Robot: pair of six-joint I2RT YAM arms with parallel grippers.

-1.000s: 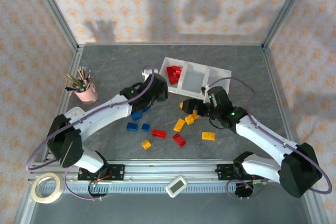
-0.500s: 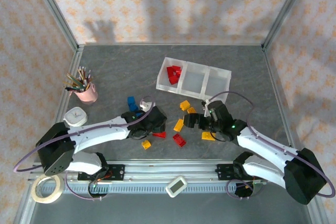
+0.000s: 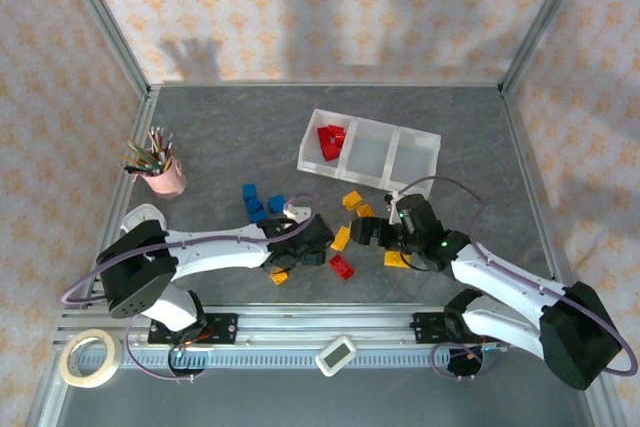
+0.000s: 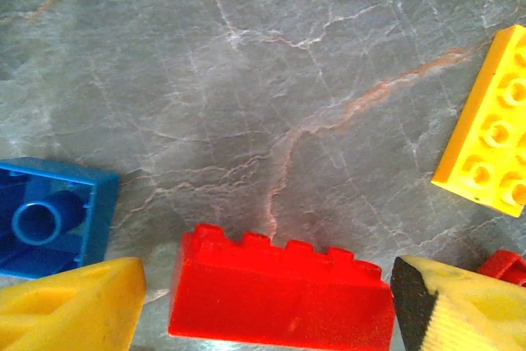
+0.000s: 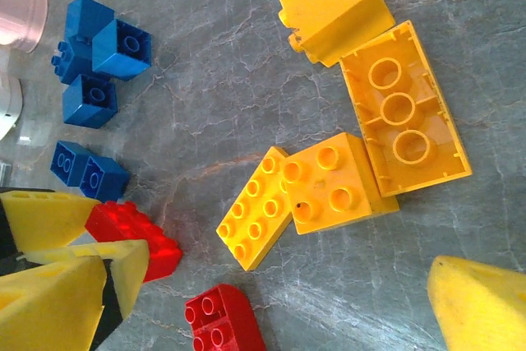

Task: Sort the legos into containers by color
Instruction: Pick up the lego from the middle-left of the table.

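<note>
— Left gripper (image 4: pixel 267 285)?
— Foam pads open astride a studded red brick (image 4: pixel 279 297) on the marbled table (image 4: pixel 246 80); contact unclear.
— Right gripper (image 5: pixel 267 285)?
— Wide, over glossy yellow bricks (image 5: pixel 329 182). The white tray (image 3: pixel 368 123) holds red ones (image 3: pixel 330 140) in its left compartment.

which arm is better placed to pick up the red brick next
Left: the left gripper has its open fingers either side of the red brick; the right gripper hovers over yellow bricks.

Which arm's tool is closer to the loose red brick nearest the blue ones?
Left. The left tool straddles the red brick, a finger beside each end. The right tool hangs off to the side, above the yellow bricks.
</note>
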